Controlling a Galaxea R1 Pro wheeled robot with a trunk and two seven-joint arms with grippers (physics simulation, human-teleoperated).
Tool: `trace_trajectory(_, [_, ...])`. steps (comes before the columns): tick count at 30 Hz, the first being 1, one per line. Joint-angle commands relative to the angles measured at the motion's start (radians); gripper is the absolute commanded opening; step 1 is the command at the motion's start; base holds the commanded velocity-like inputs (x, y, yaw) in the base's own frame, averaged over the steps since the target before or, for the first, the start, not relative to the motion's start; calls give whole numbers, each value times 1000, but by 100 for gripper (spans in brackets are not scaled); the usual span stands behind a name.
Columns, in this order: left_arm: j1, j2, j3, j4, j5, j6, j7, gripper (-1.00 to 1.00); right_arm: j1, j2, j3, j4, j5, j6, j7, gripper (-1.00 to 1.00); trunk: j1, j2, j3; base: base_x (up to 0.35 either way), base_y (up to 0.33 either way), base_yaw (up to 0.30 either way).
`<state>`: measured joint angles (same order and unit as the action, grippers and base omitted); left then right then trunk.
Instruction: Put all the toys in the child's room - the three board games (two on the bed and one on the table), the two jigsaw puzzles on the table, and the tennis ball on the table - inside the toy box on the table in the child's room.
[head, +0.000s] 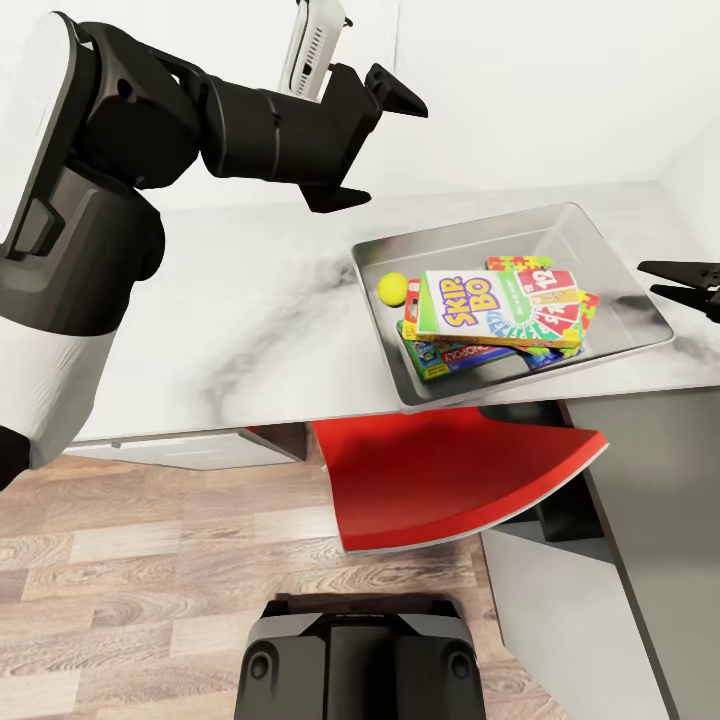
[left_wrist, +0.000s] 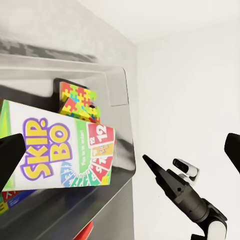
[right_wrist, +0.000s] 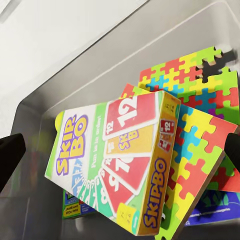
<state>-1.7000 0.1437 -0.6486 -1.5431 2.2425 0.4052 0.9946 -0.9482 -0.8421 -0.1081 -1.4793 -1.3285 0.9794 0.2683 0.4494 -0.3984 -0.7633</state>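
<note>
The left end effector (head: 372, 140) hangs in the air with its two fingers spread wide, gripping nothing. Below it and off to its right, the toy box (head: 620, 345) sits on the pale marbled desk (head: 220, 320). Inside the box the Skip-Bo game box (head: 490, 305) lies on top of the pile, tilted, over a Monopoly box (head: 455, 357) and the bright jigsaw puzzles (right_wrist: 200, 125). The tennis ball (head: 392, 288) rests in the box corner nearest the left end effector, just beside the Skip-Bo box. The right end effector (head: 675, 280) hovers at the far rim of the box from the ball, fingers also apart and empty. Under the desk edge stands a red chair (head: 440, 480) on the wooden floor (head: 150, 580).
</note>
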Motion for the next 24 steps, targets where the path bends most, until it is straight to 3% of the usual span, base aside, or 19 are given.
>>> trace_trajectory(1, [-1, 0, 0, 0, 3, 3, 4, 100, -1, 0, -1, 1, 9, 4, 10, 100, 1, -2, -1, 0, 0, 0])
trace_trajectory(24, [-1, 0, 0, 0, 3, 3, 4, 100, -1, 0, -1, 1, 9, 4, 10, 100, 1, -2, -1, 0, 0, 0])
